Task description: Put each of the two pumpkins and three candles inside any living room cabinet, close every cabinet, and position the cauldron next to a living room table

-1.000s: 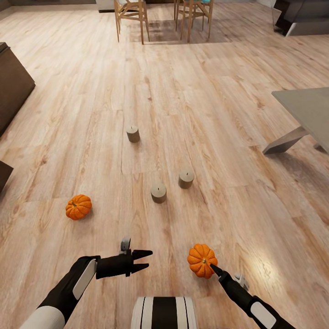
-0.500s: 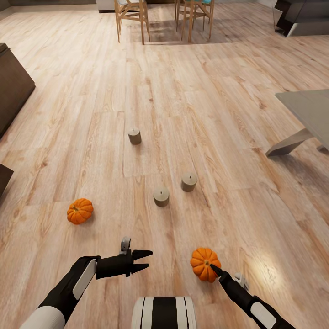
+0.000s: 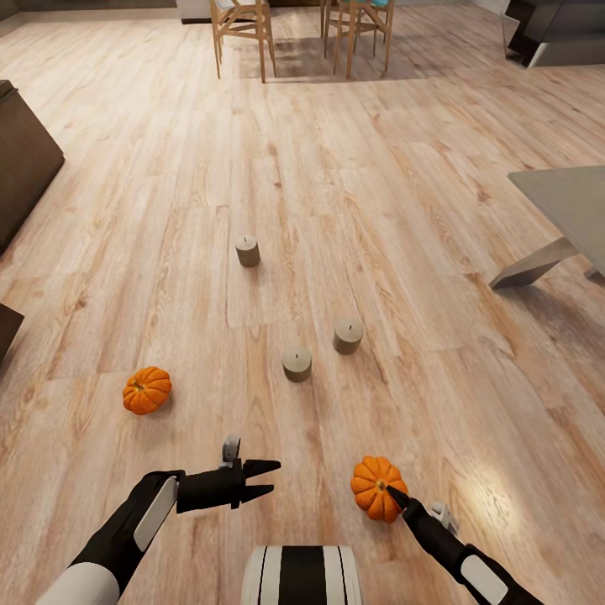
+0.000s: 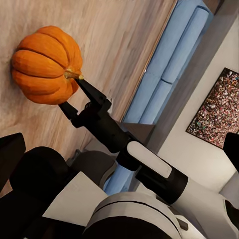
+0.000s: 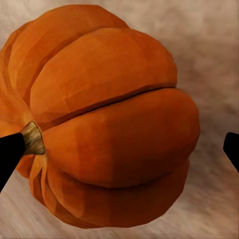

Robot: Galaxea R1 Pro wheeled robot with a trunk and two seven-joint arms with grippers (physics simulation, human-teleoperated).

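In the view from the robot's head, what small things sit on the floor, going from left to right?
Left pumpkin → far candle → near candle → middle candle → right pumpkin, with the right gripper at it.

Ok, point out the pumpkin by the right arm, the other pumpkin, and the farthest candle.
Near pumpkin (image 3: 374, 486): head view, on its ribbed top.
Far pumpkin (image 3: 146, 391): head view, middle of its body.
Farthest candle (image 3: 247, 252): head view, on its side wall.
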